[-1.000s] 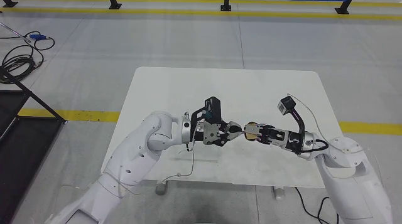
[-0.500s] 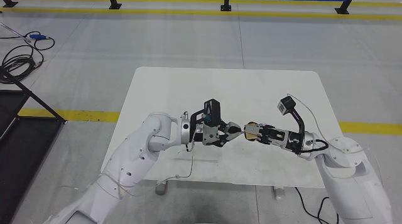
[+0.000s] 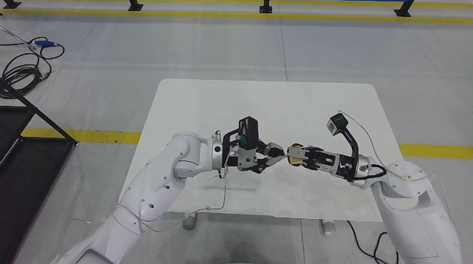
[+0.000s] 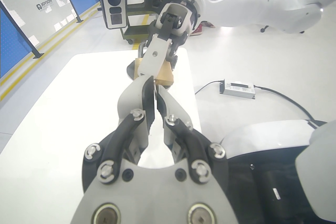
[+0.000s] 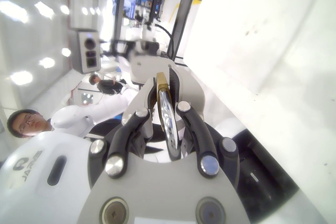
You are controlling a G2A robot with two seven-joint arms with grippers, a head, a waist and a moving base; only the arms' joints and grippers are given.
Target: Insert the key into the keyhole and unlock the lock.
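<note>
Brass padlock (image 4: 165,74) is sitting clamped in the right gripper (image 4: 162,64), with its fingers pinching the two flat faces. The padlock is hanging in the air above the white table (image 3: 192,116), over the middle of the side nearest the robot.

From the right wrist the padlock is showing edge-on. Its chrome shackle (image 5: 167,114) is running back between the fingers toward the wrist.

Left gripper (image 4: 155,83) is squeezing down narrow on the key (image 4: 156,93), which is showing as a thin metal sliver between the pads. The key is pointing straight at the padlock, and its tip is touching the end face opposite the shackle. I cannot tell how far in the key is sitting, as the fingertips are hiding the keyhole.

From above, both grippers are meeting nose to nose, roughly in one line, with the arms coming in from opposite sides. Neither gripper is touching the table.

Off the table's near edge, a grey power brick (image 4: 237,89) is lying on the floor with a black cable (image 4: 286,101) trailing from it.
</note>
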